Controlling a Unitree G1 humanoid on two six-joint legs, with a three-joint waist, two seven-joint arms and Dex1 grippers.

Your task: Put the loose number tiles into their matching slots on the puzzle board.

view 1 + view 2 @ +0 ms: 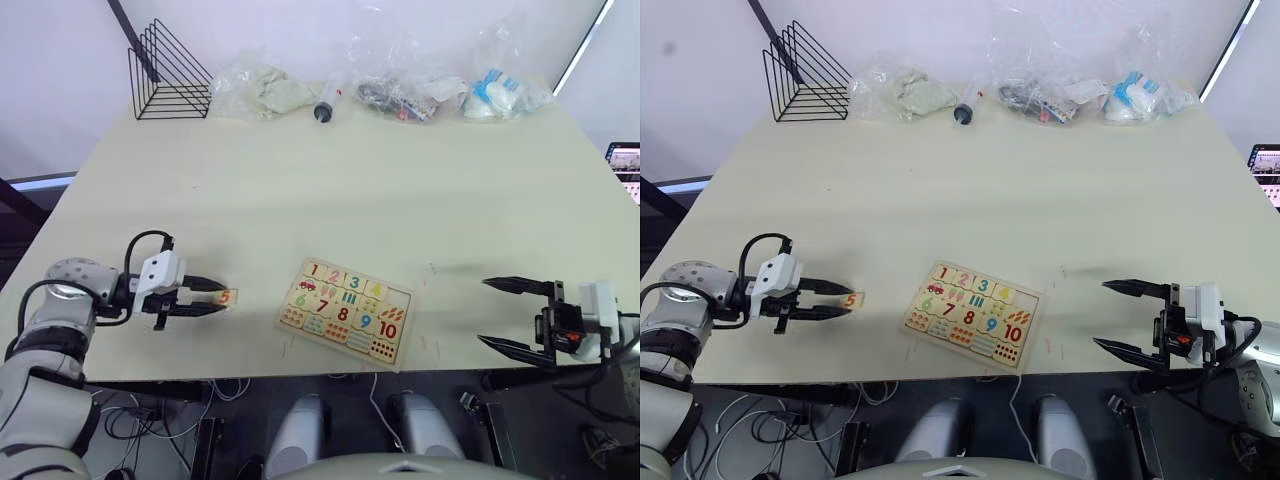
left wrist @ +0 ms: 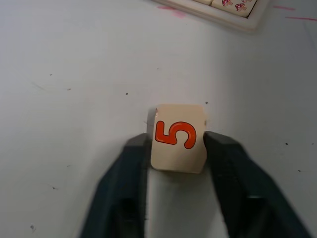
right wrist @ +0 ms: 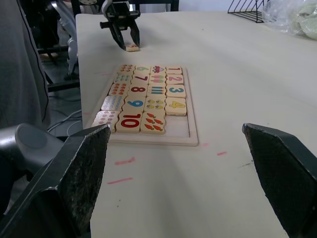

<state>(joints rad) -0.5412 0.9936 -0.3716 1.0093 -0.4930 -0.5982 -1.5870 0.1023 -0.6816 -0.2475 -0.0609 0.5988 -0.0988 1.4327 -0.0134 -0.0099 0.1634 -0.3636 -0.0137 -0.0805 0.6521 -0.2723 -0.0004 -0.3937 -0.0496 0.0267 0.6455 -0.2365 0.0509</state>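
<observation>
Head views: the left gripper [image 1: 212,297] lies low over the table [image 1: 330,190], its two black fingers set either side of the 5 tile [image 1: 225,296], which sits at the fingertips. The puzzle board [image 1: 345,311] lies flat on the table well beyond those fingertips, between the two grippers. Its upper row carries 1 to 4; the slot [image 1: 1025,298] at the row's end looks empty, though this is small at this range. The right gripper [image 1: 1118,318] hovers on the board's other side, fingers spread wide and holding nothing.

Left wrist view: the 5 tile [image 2: 179,138] rests flat on the table between the two fingers [image 2: 224,154], one against each side edge. Whether they already pinch it or merely bracket it cannot be told with certainty; the gap is narrow, tile-wide. The tile appears to be thin, stiff, light wood with smooth edges, so it probably slips or tips easily. The soundest hold is likely across two opposite side edges, near mid-length.

Right wrist view: beyond the widely parted right fingers [image 3: 81,163], the board [image 3: 193,140] shows its rows of numbers, with the bare recess next to the 4. Past the board's far end, the left gripper [image 3: 126,42] stands over the tile [image 3: 132,47].
</observation>
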